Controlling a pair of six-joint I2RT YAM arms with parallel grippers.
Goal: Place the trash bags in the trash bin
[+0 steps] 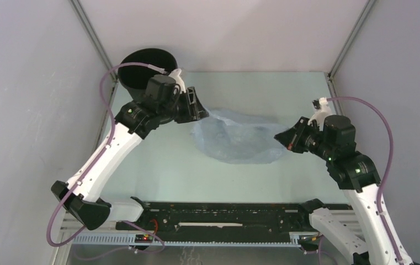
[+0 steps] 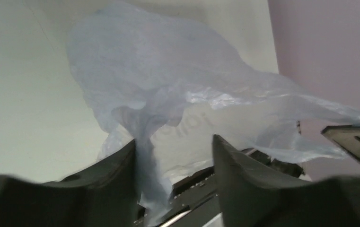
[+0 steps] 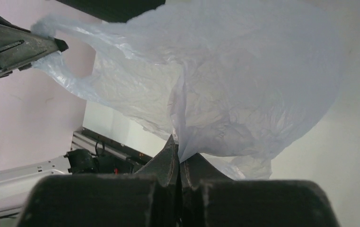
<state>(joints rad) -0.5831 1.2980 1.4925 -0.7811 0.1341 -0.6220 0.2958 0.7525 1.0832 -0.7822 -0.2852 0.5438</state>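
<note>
Trash bag (image 1: 239, 139): pale blue film, spread over mid-table (image 1: 163, 171), stretched between both grippers. Left gripper (image 2: 174, 142): fingers apart, a twisted strand of the bag hanging between them against one finger. Right gripper (image 3: 179, 153): fingers pressed together on a pinch of the bag's edge. Trash bin (image 1: 147, 66): black, far left corner, behind the left arm, apart from the bag.

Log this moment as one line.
left gripper open, film between jaws | right gripper shut on trash bag | trash bin far left, bag outside
</note>
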